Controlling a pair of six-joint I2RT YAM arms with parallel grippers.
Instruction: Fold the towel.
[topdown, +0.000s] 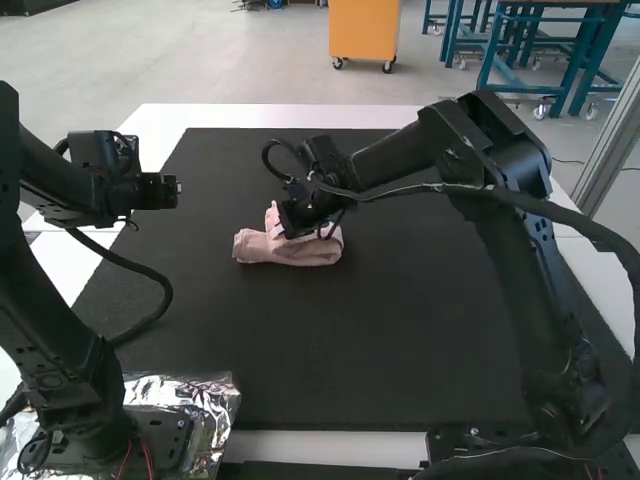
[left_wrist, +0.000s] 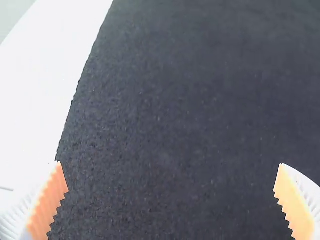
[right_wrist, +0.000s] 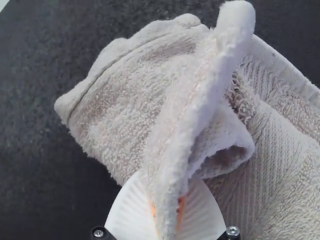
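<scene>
Towel is lying bunched on the mat, right fingers are pinching a raised fold, left fingers are gaping empty, so any one-sided pull is risking crooked layers, nothing else pinning them.

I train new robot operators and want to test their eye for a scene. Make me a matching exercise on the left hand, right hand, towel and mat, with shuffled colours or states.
1. Left hand
2. Right hand
3. Towel
4. Mat

A. Black, lying flat
B. Closed on a raised fold of cloth
C. Pink, bunched and partly folded over
D. Open and empty

Right pairs: 1-D, 2-B, 3-C, 4-A
</scene>
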